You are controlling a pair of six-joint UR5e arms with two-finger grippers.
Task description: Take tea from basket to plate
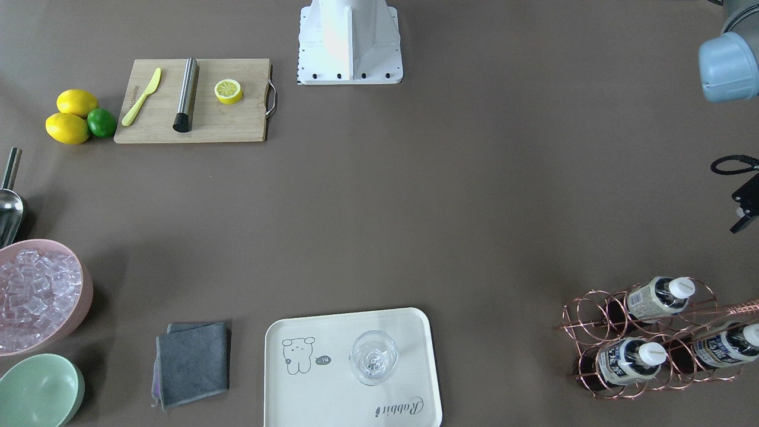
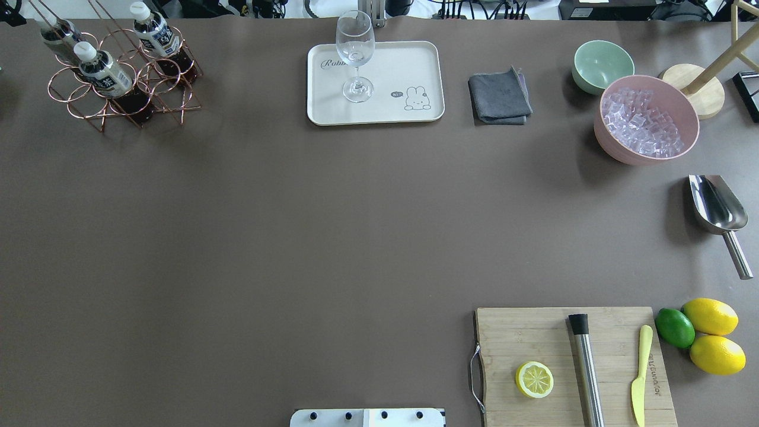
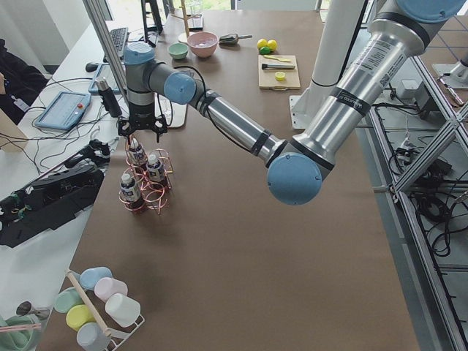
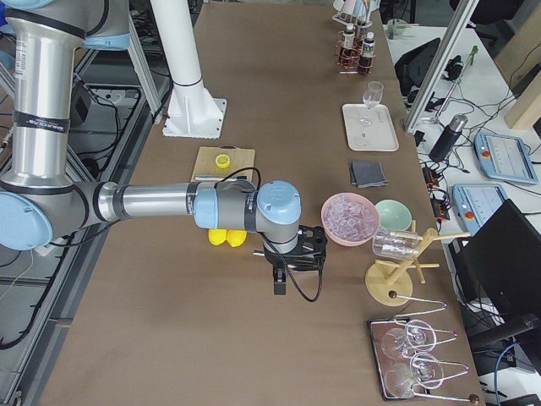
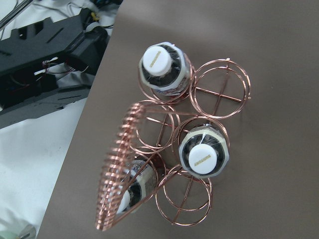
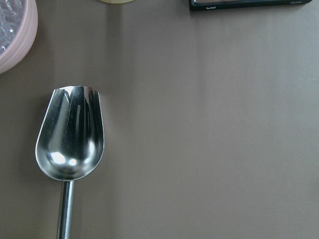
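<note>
Three tea bottles [image 1: 658, 299] [image 1: 628, 359] [image 1: 726, 347] with white caps stand in the copper wire basket [image 1: 584, 320] at the table's far left corner. In the left wrist view two caps [image 5: 160, 59] [image 5: 203, 159] show from above, and the third bottle [image 5: 132, 191] sits under the handle. My left gripper [image 3: 142, 135] hangs above the basket, clear of the bottles; it is open. The cream plate [image 1: 332, 403] lies mid-table at the far edge. My right gripper [image 4: 281, 283] hangs over the table by a scoop; I cannot tell its state.
A wine glass [image 1: 373, 356] stands on the plate. A grey cloth [image 1: 193, 362], green bowl [image 1: 38, 391] and pink bowl of ice [image 1: 41, 290] lie beyond it. A steel scoop [image 6: 70, 144] is under the right wrist. A cutting board [image 1: 201, 127] and lemons [image 1: 74, 115] are near the base.
</note>
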